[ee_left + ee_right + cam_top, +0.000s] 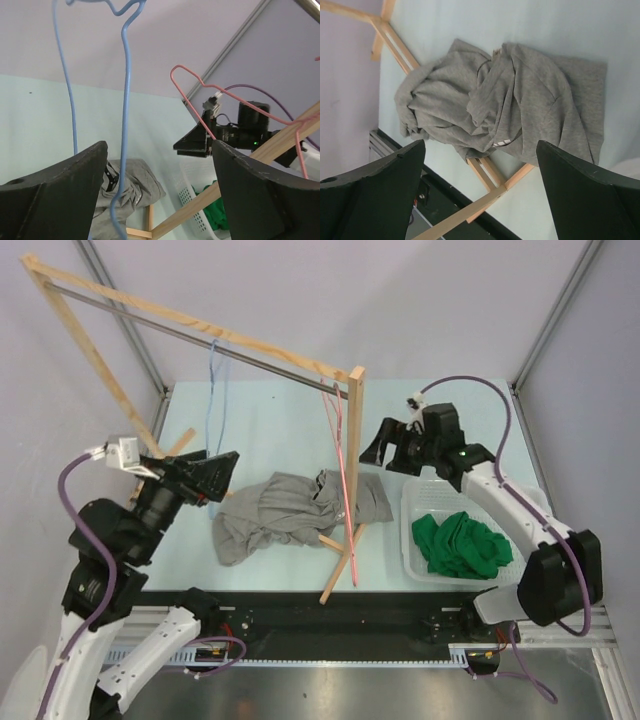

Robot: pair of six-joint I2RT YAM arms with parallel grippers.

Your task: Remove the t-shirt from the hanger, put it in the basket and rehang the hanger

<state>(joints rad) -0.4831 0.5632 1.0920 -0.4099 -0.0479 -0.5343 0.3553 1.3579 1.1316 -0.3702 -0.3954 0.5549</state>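
Note:
A grey t-shirt [295,512] lies crumpled on the pale table, partly over the wooden rack's foot. It hangs on no hanger. A bare blue wire hanger [212,390] and a bare pink hanger [338,440] hang from the rack's rod. My left gripper [222,478] is open at the blue hanger's lower end. In the left wrist view the blue hanger [125,100] passes between the left gripper's [160,150] spread jaws without being pinched. My right gripper [390,460] hovers open right of the shirt. The right wrist view looks past it [480,145] down at the t-shirt [510,105].
The wooden rack [355,460] stands across the table, its right post and foot [485,172] beside the shirt. A white basket [408,530] holding green cloth [460,543] sits at the right, under the right arm. Grey walls enclose the table.

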